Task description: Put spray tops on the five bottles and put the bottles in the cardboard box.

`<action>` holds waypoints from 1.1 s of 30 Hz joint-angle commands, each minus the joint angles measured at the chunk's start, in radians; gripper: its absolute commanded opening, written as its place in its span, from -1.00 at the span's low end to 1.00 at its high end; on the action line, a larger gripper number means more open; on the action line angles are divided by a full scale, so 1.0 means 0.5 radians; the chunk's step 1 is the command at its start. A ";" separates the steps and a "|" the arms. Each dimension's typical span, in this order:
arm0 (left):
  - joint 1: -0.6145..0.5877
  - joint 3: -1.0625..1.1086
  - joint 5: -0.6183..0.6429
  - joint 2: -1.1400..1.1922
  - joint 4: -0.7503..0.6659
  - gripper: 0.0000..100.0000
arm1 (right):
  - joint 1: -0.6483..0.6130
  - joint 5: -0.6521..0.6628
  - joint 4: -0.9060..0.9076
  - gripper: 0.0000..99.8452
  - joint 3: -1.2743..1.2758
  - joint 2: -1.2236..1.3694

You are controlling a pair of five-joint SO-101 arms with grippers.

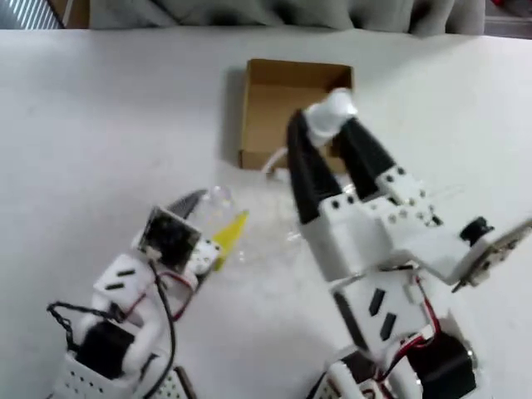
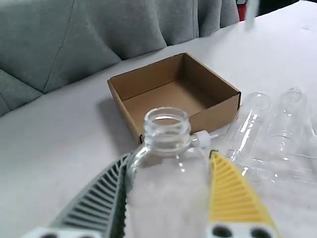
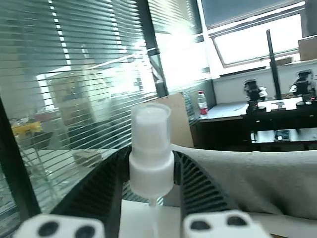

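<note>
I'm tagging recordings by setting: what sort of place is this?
Probably an office or lab workroom rather than a home. It has window blinds, a dark desk carrying equipment, and a grey cushioned sofa behind the white table.

Box (image 1: 287,100) at the bench (image 1: 100,125) rear, spray top (image 1: 330,112) above its front; one bottle (image 2: 167,148) before it, more bottles (image 2: 252,124) alongside.

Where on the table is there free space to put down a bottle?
Bare table lies on both sides of the cardboard box, and the box floor is empty. Crowded: the strip in front of the box, where clear bottles and a loose spray top lie.
</note>
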 commanded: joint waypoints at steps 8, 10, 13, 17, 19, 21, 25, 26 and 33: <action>0.044 0.193 0.028 -0.275 -0.055 -0.86 | -0.084 -0.025 -0.051 -0.97 0.233 -0.014; 0.044 0.230 0.021 -0.275 -0.061 -0.86 | -0.072 -0.025 -0.091 -0.97 0.328 -0.078; 0.044 0.242 0.021 -0.275 -0.092 -0.86 | -0.078 -0.028 -0.204 -0.97 0.500 -0.247; 0.044 0.245 0.021 -0.275 -0.114 -0.86 | -0.084 -0.025 -0.419 -0.97 0.681 -0.459; 0.044 0.245 0.021 -0.275 -0.117 -0.86 | -0.084 -0.021 -0.462 -0.97 0.718 -0.502; 0.044 0.264 0.018 -0.275 -0.120 -0.86 | -0.084 -0.025 -0.471 -0.97 0.718 -0.505; 0.032 0.334 0.018 -0.275 -0.239 -0.86 | -0.167 -0.028 -0.462 -0.97 0.721 -0.505; 0.032 0.344 0.018 -0.275 -0.252 -0.86 | -0.204 -0.028 -0.462 -0.97 0.727 -0.505; 0.029 0.341 0.018 -0.275 -0.245 -0.86 | -0.238 -0.009 -0.477 -0.97 0.730 -0.502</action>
